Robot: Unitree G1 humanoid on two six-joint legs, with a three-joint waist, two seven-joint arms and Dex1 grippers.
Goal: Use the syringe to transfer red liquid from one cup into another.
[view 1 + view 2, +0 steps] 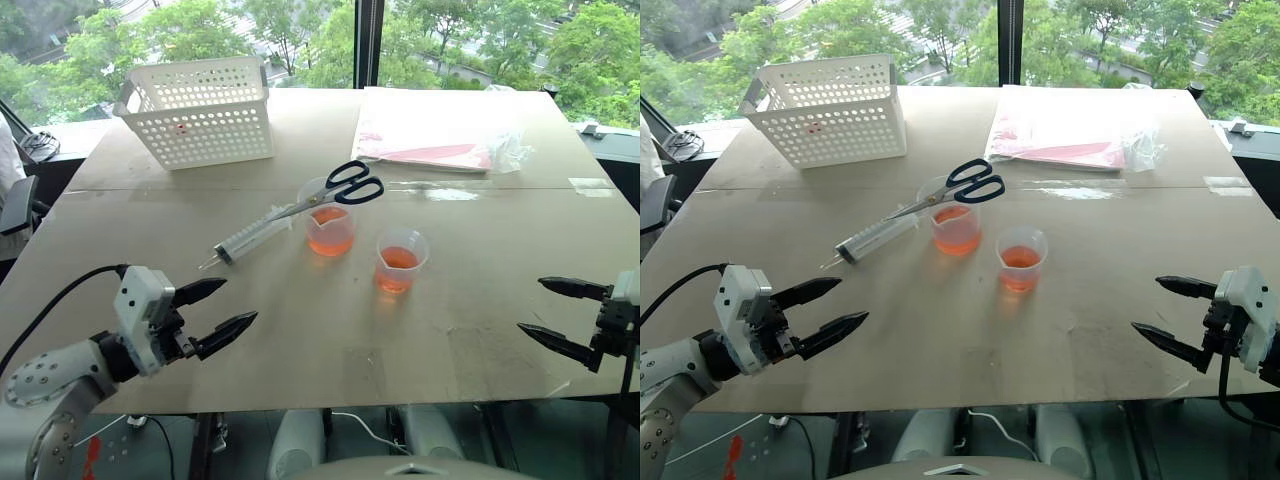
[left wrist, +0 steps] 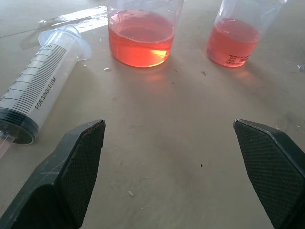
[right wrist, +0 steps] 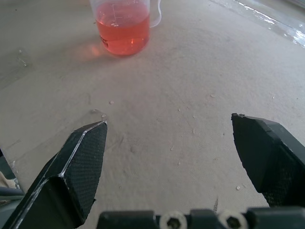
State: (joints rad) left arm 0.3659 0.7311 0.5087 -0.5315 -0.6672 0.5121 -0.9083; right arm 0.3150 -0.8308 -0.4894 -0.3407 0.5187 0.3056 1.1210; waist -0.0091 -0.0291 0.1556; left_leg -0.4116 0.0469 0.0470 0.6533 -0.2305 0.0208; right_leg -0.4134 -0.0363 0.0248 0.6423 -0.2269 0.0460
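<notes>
Both arms' jaws gape empty; syringe (image 1: 250,237) lies flat, diagonal, nozzle toward the left gripper (image 1: 218,311).

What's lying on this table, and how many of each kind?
Clear cups with red liquid: 2, larger cup, smaller cup
Syringe: 1
Scissors: 1
White basket: 1
Plastic bag: 1
Total: 6

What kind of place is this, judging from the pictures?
Probably a test or lab room on an upper floor: a plain work table stands against big windows looking down on treetops, with a white perforated basket, a syringe and scissors laid out.
</notes>
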